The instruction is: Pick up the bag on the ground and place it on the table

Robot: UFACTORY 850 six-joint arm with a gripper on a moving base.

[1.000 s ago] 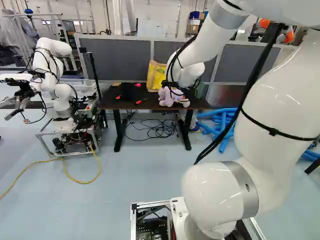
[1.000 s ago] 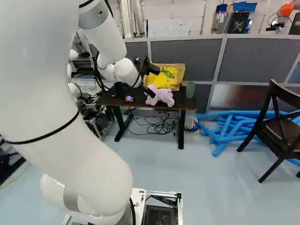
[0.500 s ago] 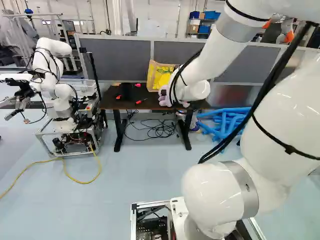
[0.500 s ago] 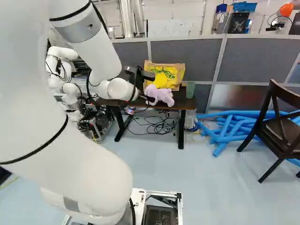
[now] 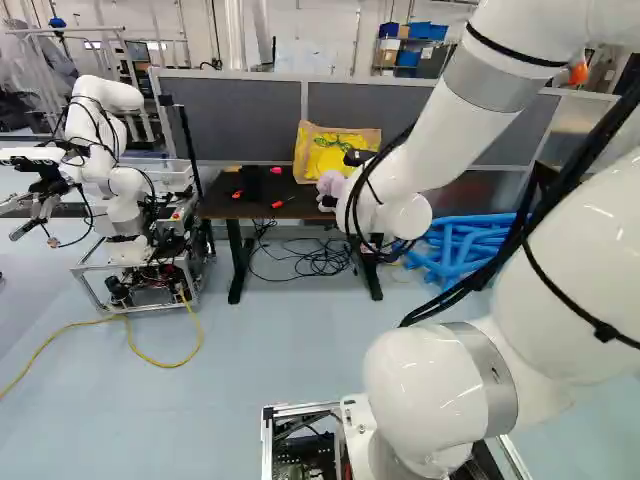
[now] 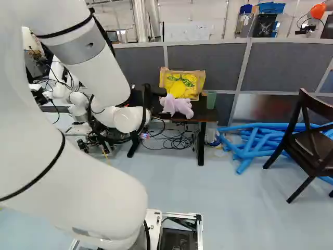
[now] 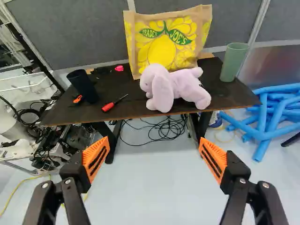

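The bag stands upright on the counter, near its back edge; its lower front is partly hidden by a lilac plush rabbit lying before it, and in the left base view the arm comes close across that end of the counter, covering most of the rabbit and all of the green cup; the cup stands beside the bag in the wrist view.

The hand is only a dark shape in the right base view, its outline merging with cables and the counter behind; the wrist view shows it plainly, spread wide, orange pads well apart with nothing between them, the counter and bag ahead; the rear of its fingers is cut off there.

Toward the counter's other end are a dark cylinder, a red screwdriver and a small pink item, too small to name; an orange-and-black thing touching or just beside the cylinder is hard to make out; a blue and white object is half hidden behind a counter leg.

In the right base view the arm covers part of another robot; the chair is cut off.
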